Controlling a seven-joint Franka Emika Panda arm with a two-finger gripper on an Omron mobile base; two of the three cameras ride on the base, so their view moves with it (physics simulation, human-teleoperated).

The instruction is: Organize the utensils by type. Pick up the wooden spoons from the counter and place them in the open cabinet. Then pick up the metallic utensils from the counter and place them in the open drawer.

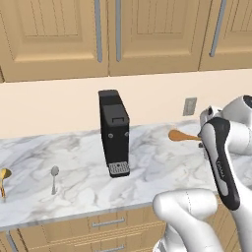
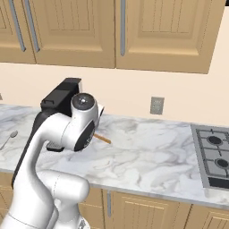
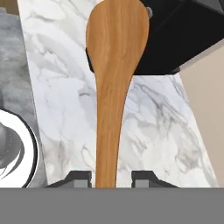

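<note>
My gripper is shut on the handle of the wooden spoon, an orange-brown spoon whose bowl points away from the hand over the counter. From the left base view the spoon sticks out leftward from the gripper, right of the black machine. Its handle end pokes out beside the arm in the right base view. The metallic utensils lie at the counter's left end: a silver spoon and a gold utensil. The silver spoon also shows at the far left. The open cabinet and open drawer are out of view.
A black coffee machine stands mid-counter against the wall, just beyond the spoon's bowl. A gas hob is set into the counter at the right. Closed wall cabinets hang above. A wall socket sits behind the counter.
</note>
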